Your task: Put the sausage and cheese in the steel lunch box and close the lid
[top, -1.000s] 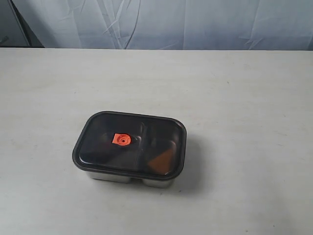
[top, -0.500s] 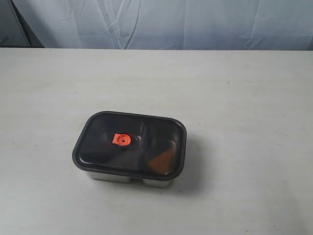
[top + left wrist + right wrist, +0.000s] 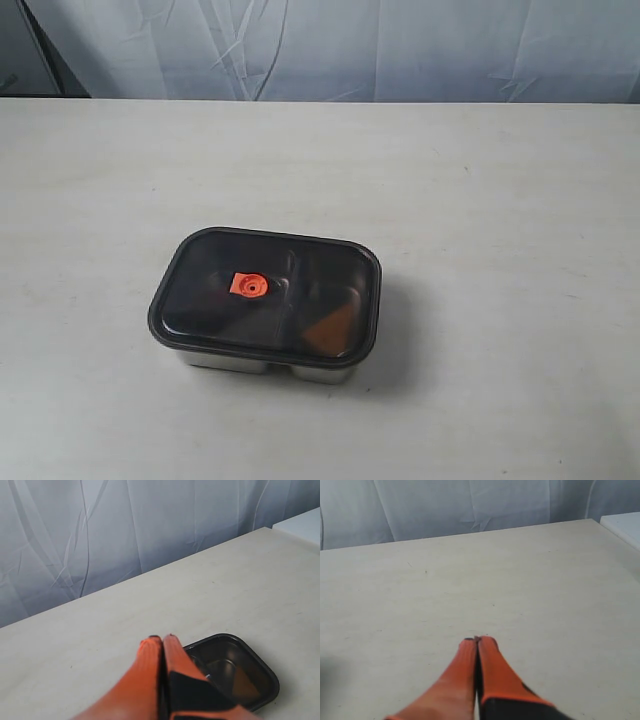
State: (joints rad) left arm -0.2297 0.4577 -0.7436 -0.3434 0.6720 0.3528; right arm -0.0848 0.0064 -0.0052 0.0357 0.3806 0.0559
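The steel lunch box [image 3: 262, 364] stands on the table with the dark translucent lid [image 3: 265, 295] seated on top, its orange valve tab [image 3: 249, 285] in the centre. Through the lid an orange-brown shape, the cheese [image 3: 330, 328], shows in the right compartment. The sausage cannot be made out under the dark lid. Neither gripper appears in the exterior view. In the left wrist view my left gripper [image 3: 162, 638] is shut and empty, raised beside the lid [image 3: 235, 672]. My right gripper [image 3: 477, 640] is shut and empty above bare table.
The pale table [image 3: 480, 200] surrounds the box on all sides. A grey-blue curtain [image 3: 330, 45] hangs along the far edge. A white surface [image 3: 300, 522] lies past the table's corner.
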